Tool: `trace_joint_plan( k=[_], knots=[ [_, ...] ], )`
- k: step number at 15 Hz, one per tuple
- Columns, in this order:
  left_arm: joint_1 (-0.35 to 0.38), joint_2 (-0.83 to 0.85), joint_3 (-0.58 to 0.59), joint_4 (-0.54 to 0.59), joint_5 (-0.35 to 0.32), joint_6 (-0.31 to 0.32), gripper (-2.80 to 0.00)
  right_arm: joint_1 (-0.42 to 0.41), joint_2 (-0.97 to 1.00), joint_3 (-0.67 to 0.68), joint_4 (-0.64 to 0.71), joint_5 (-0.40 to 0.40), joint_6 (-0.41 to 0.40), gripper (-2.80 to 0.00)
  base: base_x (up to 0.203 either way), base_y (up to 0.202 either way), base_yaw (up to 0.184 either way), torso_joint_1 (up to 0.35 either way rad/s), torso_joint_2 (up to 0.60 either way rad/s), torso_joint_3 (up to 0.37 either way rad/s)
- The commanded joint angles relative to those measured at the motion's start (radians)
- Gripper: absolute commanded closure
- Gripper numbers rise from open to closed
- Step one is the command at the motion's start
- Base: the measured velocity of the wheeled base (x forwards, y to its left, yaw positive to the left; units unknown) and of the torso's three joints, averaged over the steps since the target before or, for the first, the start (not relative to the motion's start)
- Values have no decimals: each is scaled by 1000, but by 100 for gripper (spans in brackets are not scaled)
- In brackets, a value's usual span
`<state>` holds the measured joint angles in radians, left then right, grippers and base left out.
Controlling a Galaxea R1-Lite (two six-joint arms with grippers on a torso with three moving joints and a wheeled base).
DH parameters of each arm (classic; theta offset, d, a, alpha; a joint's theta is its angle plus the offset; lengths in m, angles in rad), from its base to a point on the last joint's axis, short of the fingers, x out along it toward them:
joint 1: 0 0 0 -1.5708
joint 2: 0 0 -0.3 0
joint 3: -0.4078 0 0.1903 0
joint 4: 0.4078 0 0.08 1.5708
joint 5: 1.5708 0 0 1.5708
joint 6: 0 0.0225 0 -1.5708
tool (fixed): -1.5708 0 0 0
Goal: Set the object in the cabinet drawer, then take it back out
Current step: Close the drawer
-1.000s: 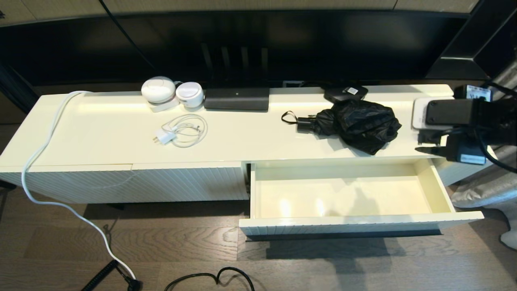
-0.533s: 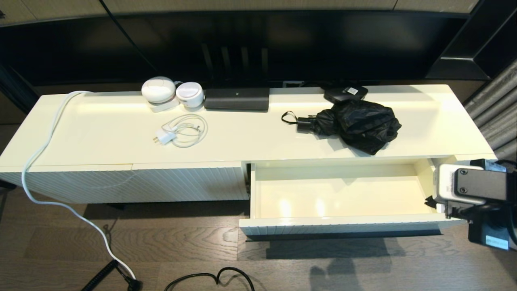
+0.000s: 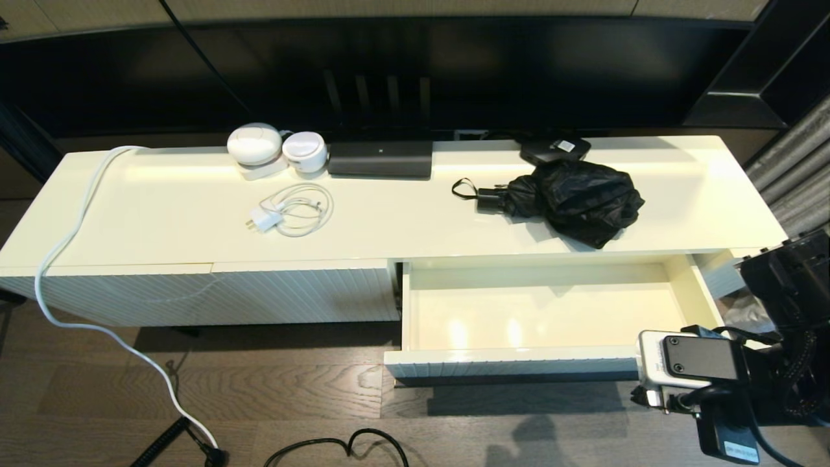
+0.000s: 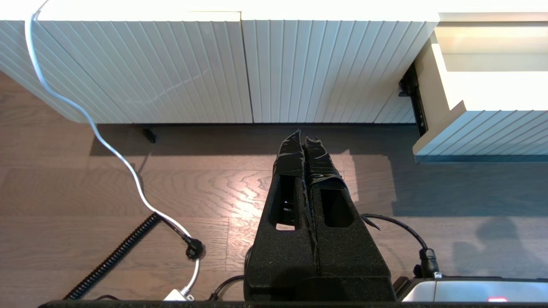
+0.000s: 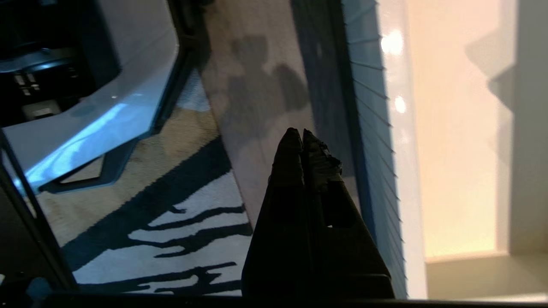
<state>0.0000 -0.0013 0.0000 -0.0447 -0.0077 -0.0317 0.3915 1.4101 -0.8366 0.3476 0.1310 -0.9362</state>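
Drawer pulled out w/ nothing inside; umbrella on cabinet top; both end effectors closed, gripping nothing.

Two white round gadgets sit at the back, a long black box at their 3 o'clock, a coiled white charger around 6 o'clock.

**No legible text**

Nothing readable in any view. Two labels show, both too small to make out — a white one on the small flat black box at the back edge of the cabinet top, and a pale sticker on the right arm's wrist hardware, low by the open drawer's right front corner.
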Motion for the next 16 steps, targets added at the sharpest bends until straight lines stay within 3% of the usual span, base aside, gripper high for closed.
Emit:
trace_joint_plan(
  k=[1,5,8,16],
  knots=[
    [2,1,0,-1,0,-1,0,7,79,7,1,35,-8,0,0,0,0,0,0,0],
    [1,1,0,-1,0,-1,0,44,155,24,-26,60,-9,0,0,0,0,0,0,0],
    [2,1,0,-1,0,-1,0,63,224,67,-149,48,-11,0,0,0,0,0,0,0],
    [2,1,0,-1,0,-1,0,66,308,146,-404,-90,-19,0,0,0,0,0,0,0]
  ],
)
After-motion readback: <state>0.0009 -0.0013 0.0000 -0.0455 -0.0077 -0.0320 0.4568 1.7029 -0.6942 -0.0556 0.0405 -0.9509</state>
